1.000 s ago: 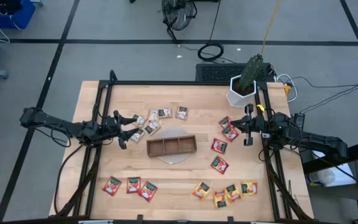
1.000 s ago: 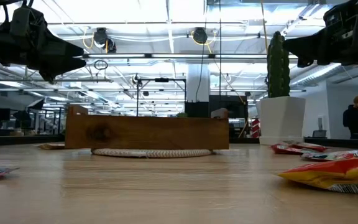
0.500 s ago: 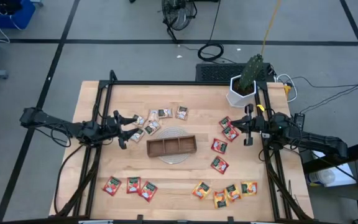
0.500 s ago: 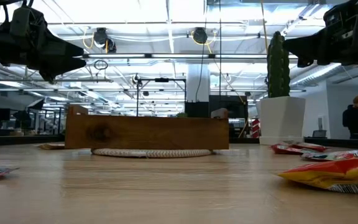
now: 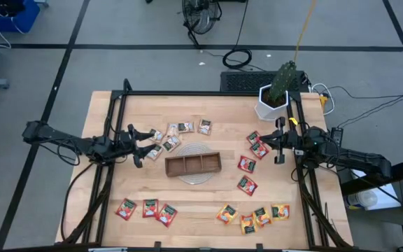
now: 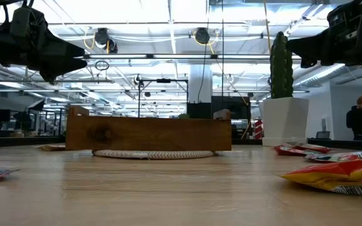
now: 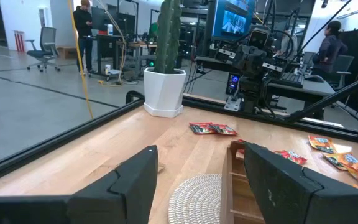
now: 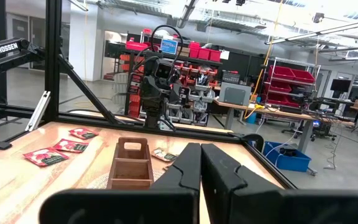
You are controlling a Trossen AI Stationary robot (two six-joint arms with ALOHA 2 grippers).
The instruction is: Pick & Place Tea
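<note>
The tea lies in groups around the wooden tray (image 5: 193,165): beige sachets (image 5: 177,133) at its far left, red sachets (image 5: 252,145) to its right, more red ones (image 5: 145,208) near the front left, orange-yellow ones (image 5: 254,215) at the front right. My left gripper (image 5: 145,143) hovers open and empty just left of the beige sachets, above the table. In the left wrist view its fingers (image 7: 132,180) stand wide apart with the tray (image 7: 232,180) beyond. My right gripper (image 5: 270,142) hangs shut and empty beside the red sachets, its fingers (image 8: 188,171) pressed together.
The tray rests on a round woven mat (image 5: 196,150). A cactus in a white pot (image 5: 275,98) stands at the back right corner. Black frame rails (image 5: 114,133) run along both sides of the table. A person (image 6: 360,119) is in the room beyond.
</note>
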